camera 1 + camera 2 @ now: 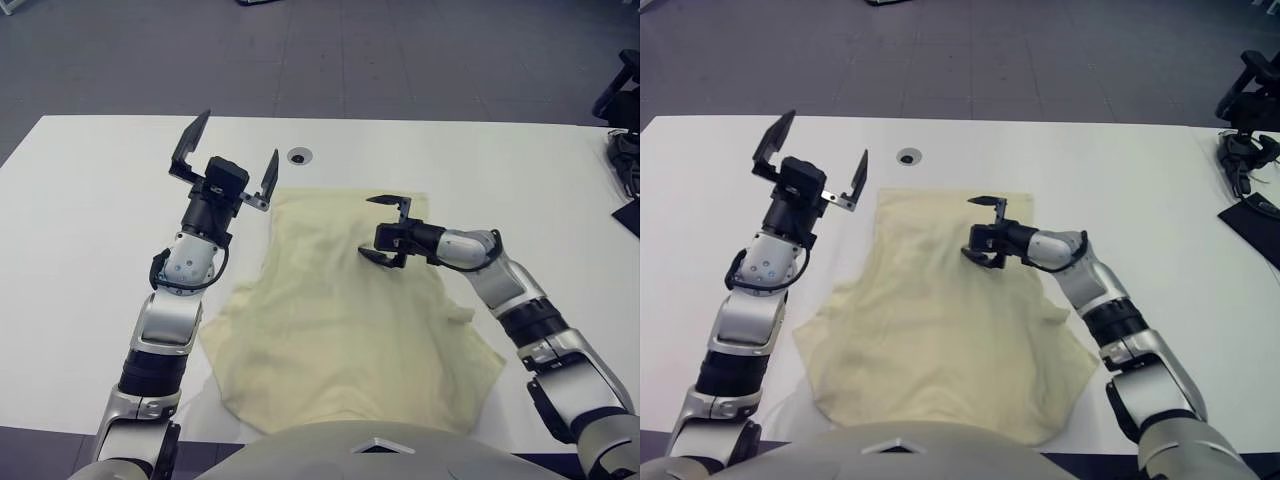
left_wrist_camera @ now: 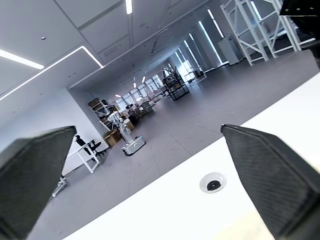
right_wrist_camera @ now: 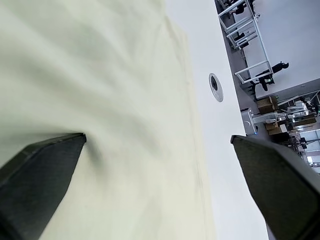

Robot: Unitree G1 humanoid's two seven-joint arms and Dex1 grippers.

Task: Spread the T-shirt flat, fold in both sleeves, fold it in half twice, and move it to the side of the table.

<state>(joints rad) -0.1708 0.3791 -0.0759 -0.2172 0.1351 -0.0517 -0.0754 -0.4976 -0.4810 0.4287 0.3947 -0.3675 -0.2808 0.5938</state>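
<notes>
A white table point(image 1: 100, 180) stands on a grey tiled floor point(image 1: 400, 50). A small round cable hole point(image 1: 298, 155) sits in the table not far from its far edge. The pale yellow T-shirt point(image 1: 330, 330) lies in the middle of the table, from the near edge up to just before that hole, with soft wrinkles and a wider, uneven part toward the near edge. Some dark things point(image 1: 625, 170) rest at the right edge of the table. The left gripper point(image 1: 238, 138) is raised above the table beside the far left corner of the shirt, its two fingers spread wide and holding nothing. The right gripper point(image 1: 368, 228) is low over the far right part of the shirt, its jaws also apart. I cannot tell if the lower finger touches the cloth. From the left wrist one looks past the far edge into a long hall with metal shelves point(image 2: 250, 30) and strip lights point(image 2: 20, 59) on the ceiling. From the right wrist one sees the cloth folds from close, with the shirt's edge running toward the hole.
</notes>
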